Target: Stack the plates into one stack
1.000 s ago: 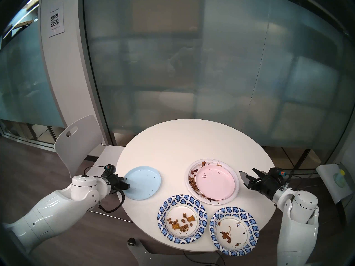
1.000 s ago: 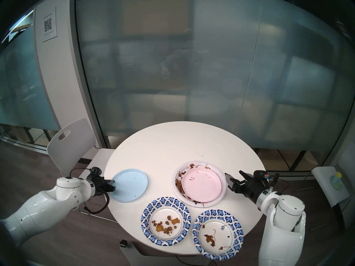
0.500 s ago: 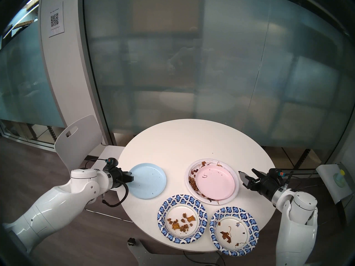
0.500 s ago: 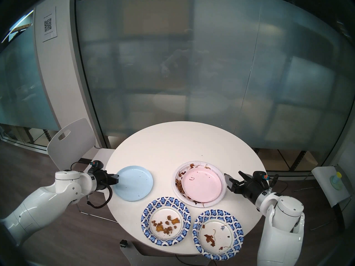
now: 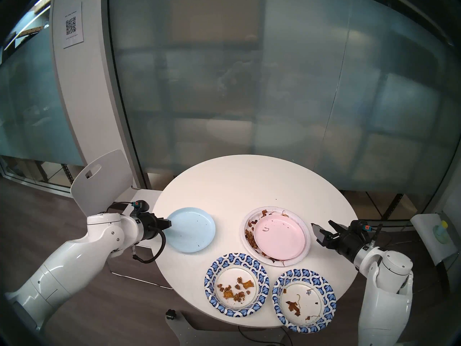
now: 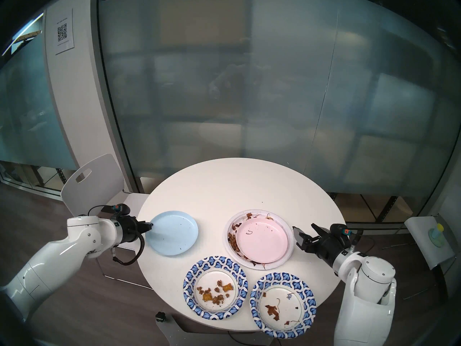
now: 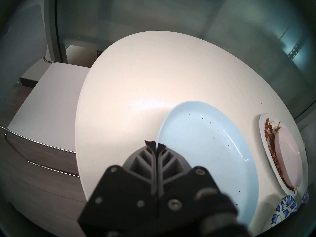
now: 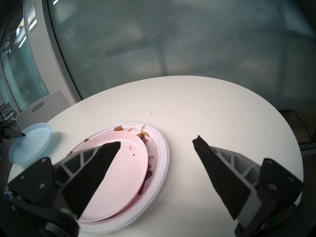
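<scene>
My left gripper (image 5: 167, 224) is shut on the left rim of the light blue plate (image 5: 190, 229), which hangs tilted a little above the table; the wrist view shows the pressed-together fingertips (image 7: 154, 144) at that rim. To the right, the pink plate (image 5: 279, 237) lies inside the large white plate (image 5: 274, 209) among brown scraps. Two blue-patterned plates (image 5: 212, 270) (image 5: 303, 273) with scraps sit at the front. My right gripper (image 5: 321, 227) stands open and empty just right of the white plate, its fingers (image 8: 95, 164) wide apart.
The round white table (image 5: 237, 183) has bare surface at the back. A white chair (image 5: 99, 180) stands at its left, close behind my left arm. A small stand with a yellow-capped item (image 5: 441, 232) is at the right. A glass wall runs behind.
My left gripper has carried the light blue plate right and toward the table's back, raising it slightly. The right arm has barely shifted.
</scene>
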### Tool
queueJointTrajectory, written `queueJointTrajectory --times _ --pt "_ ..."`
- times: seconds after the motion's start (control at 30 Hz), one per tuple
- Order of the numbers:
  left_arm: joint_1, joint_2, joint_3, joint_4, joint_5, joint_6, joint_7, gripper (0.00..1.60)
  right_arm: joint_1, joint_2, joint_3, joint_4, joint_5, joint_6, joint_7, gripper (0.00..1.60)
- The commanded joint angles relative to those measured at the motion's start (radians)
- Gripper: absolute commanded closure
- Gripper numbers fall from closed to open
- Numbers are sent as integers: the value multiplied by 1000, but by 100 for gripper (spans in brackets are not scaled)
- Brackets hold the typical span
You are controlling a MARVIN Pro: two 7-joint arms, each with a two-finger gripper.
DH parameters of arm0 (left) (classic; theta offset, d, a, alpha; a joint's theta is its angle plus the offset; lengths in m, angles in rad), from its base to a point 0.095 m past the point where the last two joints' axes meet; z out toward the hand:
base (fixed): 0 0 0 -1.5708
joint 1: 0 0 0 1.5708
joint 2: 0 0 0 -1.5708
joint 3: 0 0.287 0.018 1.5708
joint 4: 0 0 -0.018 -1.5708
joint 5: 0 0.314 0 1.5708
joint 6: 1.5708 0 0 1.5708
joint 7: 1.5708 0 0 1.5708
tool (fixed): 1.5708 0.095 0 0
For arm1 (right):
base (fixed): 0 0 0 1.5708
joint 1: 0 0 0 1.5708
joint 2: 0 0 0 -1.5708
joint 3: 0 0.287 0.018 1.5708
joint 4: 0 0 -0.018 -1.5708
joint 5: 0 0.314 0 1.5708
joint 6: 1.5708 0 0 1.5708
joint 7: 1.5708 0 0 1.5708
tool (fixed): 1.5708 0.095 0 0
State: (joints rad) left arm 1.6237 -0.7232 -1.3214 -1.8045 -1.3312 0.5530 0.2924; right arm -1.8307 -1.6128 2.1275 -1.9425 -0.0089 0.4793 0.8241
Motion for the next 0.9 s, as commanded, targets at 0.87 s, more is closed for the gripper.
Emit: queueJointTrajectory --times 0.87 --pt "-229 -218 143 -155 -99 78 142 160 -72 -36 93 -103 26 -15 36 0"
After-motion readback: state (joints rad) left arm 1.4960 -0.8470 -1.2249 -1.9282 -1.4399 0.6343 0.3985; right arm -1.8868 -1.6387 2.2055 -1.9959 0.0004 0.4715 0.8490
